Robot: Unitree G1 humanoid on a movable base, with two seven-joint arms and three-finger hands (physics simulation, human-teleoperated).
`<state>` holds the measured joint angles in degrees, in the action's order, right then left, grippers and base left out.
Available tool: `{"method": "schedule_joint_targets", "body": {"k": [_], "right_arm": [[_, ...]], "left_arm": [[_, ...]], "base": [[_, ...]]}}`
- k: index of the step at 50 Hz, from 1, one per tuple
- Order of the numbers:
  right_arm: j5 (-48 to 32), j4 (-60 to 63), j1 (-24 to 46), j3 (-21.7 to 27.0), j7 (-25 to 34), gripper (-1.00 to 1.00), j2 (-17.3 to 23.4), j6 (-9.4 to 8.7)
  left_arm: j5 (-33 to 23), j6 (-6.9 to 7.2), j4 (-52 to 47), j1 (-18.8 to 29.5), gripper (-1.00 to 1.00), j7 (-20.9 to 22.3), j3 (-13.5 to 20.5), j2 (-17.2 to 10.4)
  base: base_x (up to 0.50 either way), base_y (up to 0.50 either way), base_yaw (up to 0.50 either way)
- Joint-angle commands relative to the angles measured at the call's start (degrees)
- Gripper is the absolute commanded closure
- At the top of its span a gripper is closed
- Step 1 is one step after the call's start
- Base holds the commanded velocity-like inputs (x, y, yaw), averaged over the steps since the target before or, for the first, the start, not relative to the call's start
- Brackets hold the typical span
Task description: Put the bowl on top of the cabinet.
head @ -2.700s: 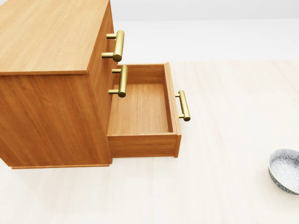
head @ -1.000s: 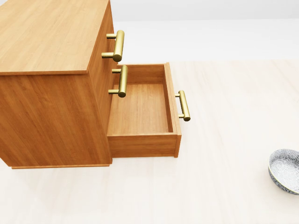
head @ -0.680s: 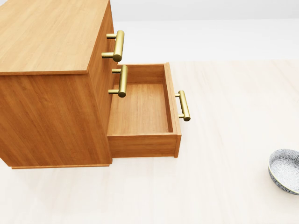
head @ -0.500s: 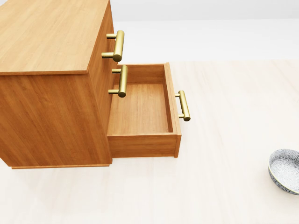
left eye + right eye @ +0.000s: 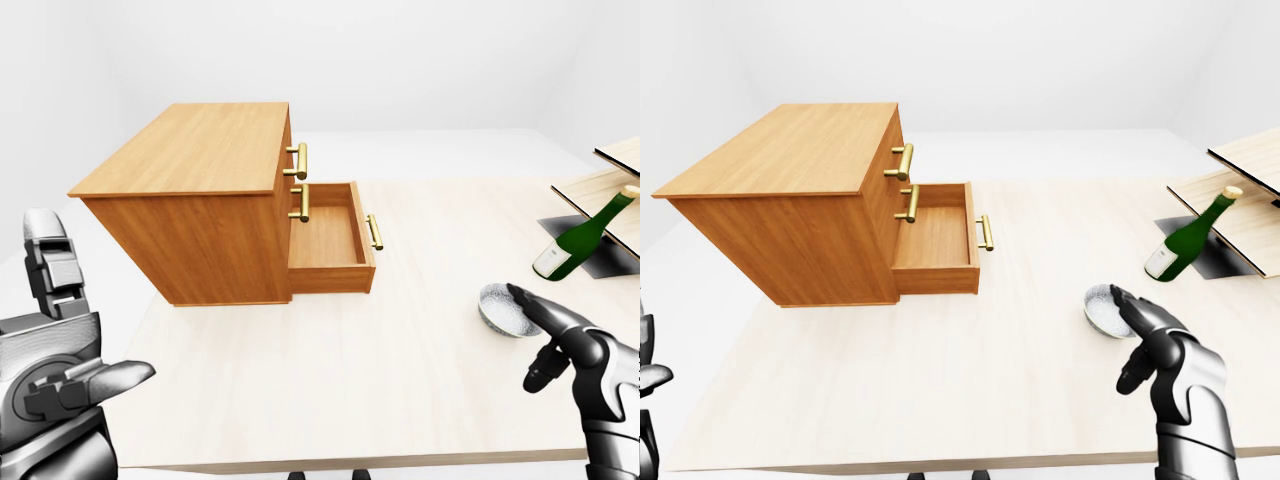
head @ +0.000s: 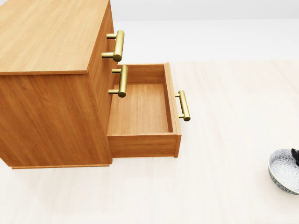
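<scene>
**Reach for the bowl: grasp not yet made**

The bowl (image 5: 1098,308) sits on the bench (image 5: 400,360), well to the right of the cabinet (image 5: 200,190) and lower in the eye views, so nearer the robot. It is upright, and nothing is holding it. Its inside has a fine blue-grey pattern, best seen in the head view.

The right hand (image 5: 1175,372) hangs at the bowl's near-right rim. Its fingers (image 5: 1137,306) are spread apart, and one reaches over the rim, but whether it touches cannot be told. In the head view only a dark fingertip shows, at the right edge beside the bowl. I judge this to be the approach step, with the lift and the carry to the cabinet top yet to come.

The next move calls for settling the fingers over and under the rim and closing them firmly. The bowl should then be raised level and swung left across the bench to the flat cabinet top. The carry has to clear the open bottom drawer (image 6: 140,109), which juts out of the cabinet's right side with its brass handle (image 6: 183,105).

The left hand (image 5: 55,385) waits below and left of the cabinet, fingers apart and holding nothing.

A green bottle (image 5: 575,238) leans far right of the cabinet, and its pale label shows no writing that can be read. No brand or lettering appears anywhere else.
</scene>
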<state>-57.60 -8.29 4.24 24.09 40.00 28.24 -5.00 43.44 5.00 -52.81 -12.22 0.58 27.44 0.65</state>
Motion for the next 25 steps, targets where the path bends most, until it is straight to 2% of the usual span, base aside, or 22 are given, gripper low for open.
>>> {"method": "schedule_joint_targets", "body": {"k": [1,25], "right_arm": [[-0.39,-1.42,1.19,-1.04,0.00,-1.00,0.20,0.00],[2.64,-6.29,2.23,-3.22,0.00,-1.00,0.11,0.00]], "left_arm": [[-0.51,0.00,0.48,0.02,-1.00,0.24,-0.51,0.10],[0.86,0.00,-0.47,0.10,-1.00,-0.43,0.62,-0.25]], "base": [[0.00,0.00,0.00],[0.00,0.00,0.00]]}}
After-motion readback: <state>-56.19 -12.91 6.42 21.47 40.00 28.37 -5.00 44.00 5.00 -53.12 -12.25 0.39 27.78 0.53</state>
